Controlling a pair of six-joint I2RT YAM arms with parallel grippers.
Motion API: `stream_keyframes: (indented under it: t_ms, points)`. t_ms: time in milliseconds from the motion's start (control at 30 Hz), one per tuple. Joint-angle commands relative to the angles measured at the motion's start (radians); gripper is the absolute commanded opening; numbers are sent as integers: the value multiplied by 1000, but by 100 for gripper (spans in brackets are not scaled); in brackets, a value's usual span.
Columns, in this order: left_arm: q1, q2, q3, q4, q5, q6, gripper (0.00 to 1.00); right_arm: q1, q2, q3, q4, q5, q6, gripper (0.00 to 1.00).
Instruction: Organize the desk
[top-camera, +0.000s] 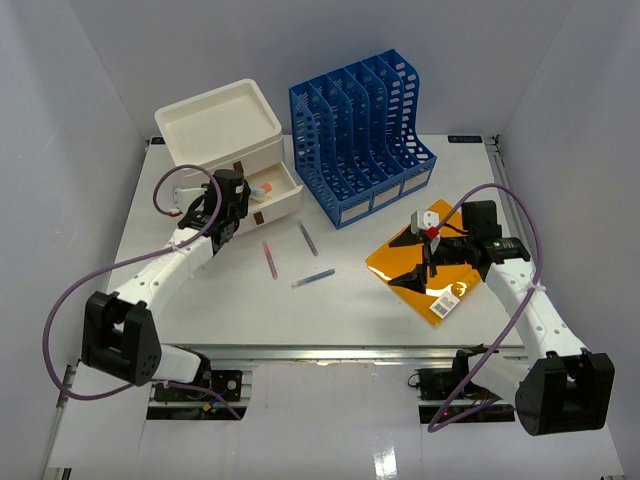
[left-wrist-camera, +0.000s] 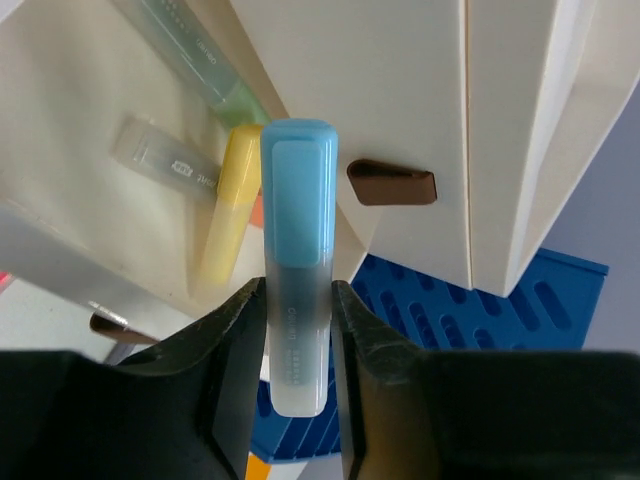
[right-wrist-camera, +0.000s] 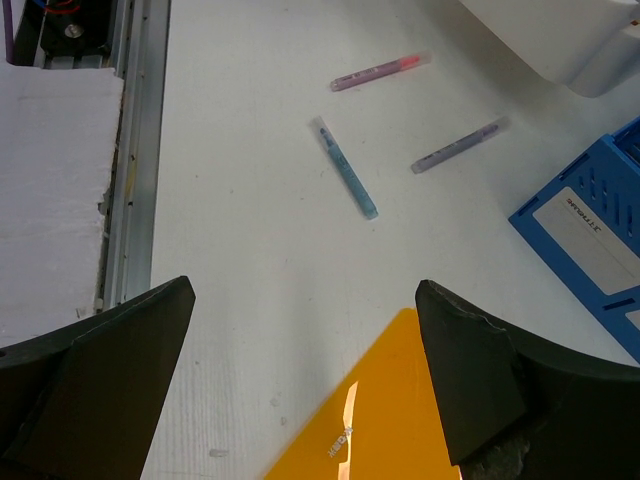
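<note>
My left gripper (left-wrist-camera: 298, 292) is shut on a blue-capped highlighter (left-wrist-camera: 298, 200), cap pointing away, over the front edge of the open drawer (top-camera: 280, 190) of a white drawer box (top-camera: 215, 125). In that drawer lie a yellow highlighter (left-wrist-camera: 228, 215), a green one (left-wrist-camera: 215, 75) and an orange-capped one (left-wrist-camera: 165, 160). On the desk (top-camera: 230, 310) lie a pink pen (top-camera: 269, 258), a purple pen (top-camera: 307, 238) and a blue pen (top-camera: 313, 278). My right gripper (right-wrist-camera: 303, 290) hangs wide open and empty over the left corner of an orange folder (right-wrist-camera: 370, 420).
A blue file rack (top-camera: 365, 125) with several slots stands at the back, right of the drawer box. The orange folder (top-camera: 395, 262) lies flat on the right half of the desk. A metal rail (right-wrist-camera: 135, 150) runs along the desk's front edge.
</note>
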Motion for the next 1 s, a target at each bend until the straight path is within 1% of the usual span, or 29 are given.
stream_keyframes:
  t_ms: [0, 100, 233, 300, 367, 400, 433, 500, 567, 600, 633, 667, 700, 733, 767, 800, 833, 867, 967]
  points:
    - [3, 55, 96, -34, -66, -24, 62, -15, 10, 3, -15, -18, -21, 98]
    - [3, 79, 129, -33, -57, 16, 72, -23, 12, 3, -19, -22, -24, 98]
    - [3, 52, 150, -17, -26, 126, 88, -27, 18, 9, -41, -27, -43, 98]
    - [3, 19, 134, 27, 5, 198, 90, -28, 25, 16, -61, -31, -61, 98]
    - [3, -55, 98, 115, 100, 378, 89, -28, 28, 21, -86, -33, -99, 98]
    - [3, -76, 70, 173, 157, 427, 88, -28, 28, 23, -98, -34, -106, 97]
    - [3, -120, 53, 236, 193, 551, 86, -28, 28, 21, -102, -33, -118, 97]
    - [3, -185, 7, 304, 328, 755, 84, -29, 21, 19, -106, -31, -132, 97]
    - [4, -229, -32, 317, 474, 929, 77, -30, 17, 15, -106, -31, -137, 97]
    - [3, -246, -46, 292, 544, 988, 73, -32, 17, 13, -107, -31, -138, 97]
    - [3, -262, -51, 234, 575, 1036, 69, -34, 18, 13, -108, -30, -139, 97]
    - [3, -274, -63, 184, 589, 1038, 59, -34, 19, 12, -107, -28, -139, 97]
    - [3, -297, -91, 137, 593, 1015, 43, -36, 21, 13, -105, -26, -139, 97]
    - [3, -318, -127, 136, 597, 983, 35, -39, 24, 14, -106, -25, -139, 97]
    - [4, -342, -214, 165, 612, 911, 27, -39, 26, 15, -105, -25, -139, 97]
    - [4, -402, -287, 208, 619, 844, 22, -41, 30, 14, -105, -24, -139, 97]
    - [4, -449, -358, 253, 621, 774, 18, -44, 33, 13, -105, -23, -139, 96]
    - [4, -471, -427, 299, 617, 699, 17, -47, 34, 13, -105, -22, -138, 95]
    - [3, -575, -614, 444, 561, 464, 17, -63, 41, 13, -105, -29, -136, 92]
